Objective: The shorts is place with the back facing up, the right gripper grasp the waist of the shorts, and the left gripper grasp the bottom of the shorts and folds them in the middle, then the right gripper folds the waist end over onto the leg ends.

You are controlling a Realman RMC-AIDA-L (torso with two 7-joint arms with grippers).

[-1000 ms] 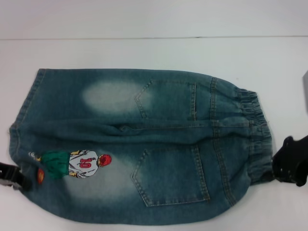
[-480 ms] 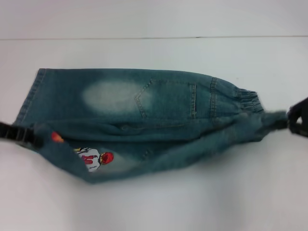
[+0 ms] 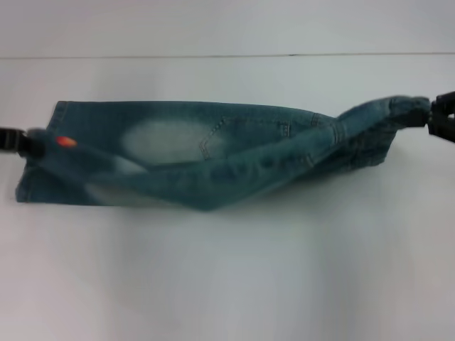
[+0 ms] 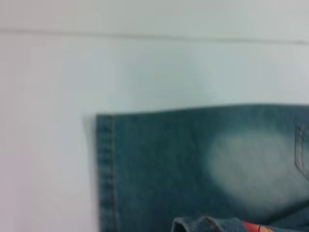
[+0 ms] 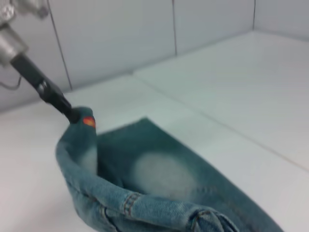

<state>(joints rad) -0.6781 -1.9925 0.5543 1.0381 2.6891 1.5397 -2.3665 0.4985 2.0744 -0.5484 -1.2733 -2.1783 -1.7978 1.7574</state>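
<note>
White bench (image 3: pixel 227 284) carries the shorts (image 3: pixel 213 153) across its middle, near half lifted. At the left edge, left gripper (image 3: pixel 21 140) clamps the leg hem; at the right edge, right gripper (image 3: pixel 435 114) clamps the waist.

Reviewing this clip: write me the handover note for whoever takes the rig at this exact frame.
Left gripper: shut on the leg hem of the shorts, at the table's left edge.
Right gripper: shut on the waist end, raised at far right.
Shorts: near half lifted and hanging between both grippers above the far half, which lies flat, back pocket up.
Done: both ends grasped, lengthwise fold in progress.
Left: lay the near half onto the far half, release, then the right gripper folds the waist over the leg ends.
</note>
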